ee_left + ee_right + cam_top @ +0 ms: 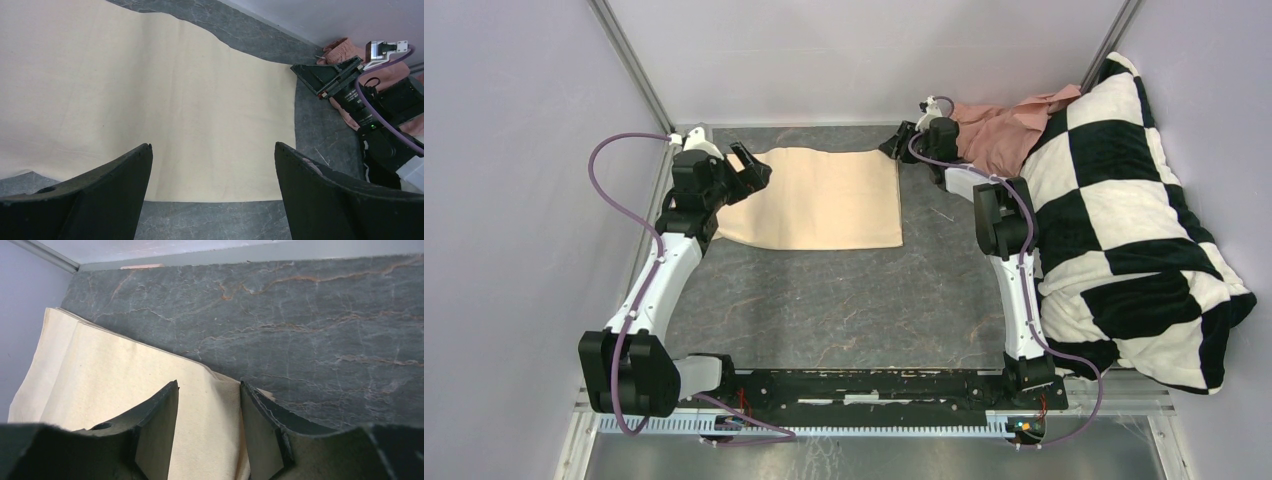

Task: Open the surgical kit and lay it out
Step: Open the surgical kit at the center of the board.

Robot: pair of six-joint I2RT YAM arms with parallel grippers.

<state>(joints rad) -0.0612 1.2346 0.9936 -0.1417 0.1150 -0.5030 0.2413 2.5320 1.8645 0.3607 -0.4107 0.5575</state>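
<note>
Left gripper [212, 146]: two black tapered fingers are standing spread wide, hovering above the cloth's left edge.
Right gripper [209, 383]: two black fingers are standing partly apart, hanging over the cloth's far right corner.
Cloth wrap [814, 198]: one beige woven rectangle is lying flat, stretching between the two grippers.
Table [844, 300]: one dark grey veined slab is showing beyond both sets of fingertips.
Behind the right gripper: one crumpled pink fabric [999, 135] and one black-and-white checked quilt [1124, 210] are lying together.

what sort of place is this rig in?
Looks like an enclosed lab test cell, not a clinic: plain panel walls on aluminium posts, a dark stone-pattern table, and a checkered blanket heaped at the right edge.
</note>
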